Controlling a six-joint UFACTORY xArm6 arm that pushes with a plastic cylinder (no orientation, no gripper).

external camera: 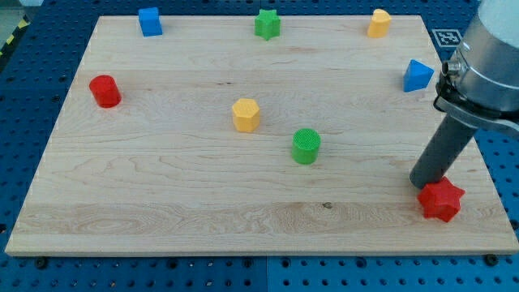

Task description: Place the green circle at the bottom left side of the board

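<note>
**Risk: tip far right of target, clutter on the sweep**

No pincer on this rig, so no jaw state to tell; only a rod. My tip (pixel 423 185) sits at the near right, touching or just beside the red star (pixel 441 200). Green circle (pixel 306 146) stands mid-board, well left of the tip. Likely risks: dragging the red star along, an off-centre push spinning the circle toward the yellow hexagon (pixel 246 114), or overshooting the board (pixel 162 203) at its near left edge.
</note>
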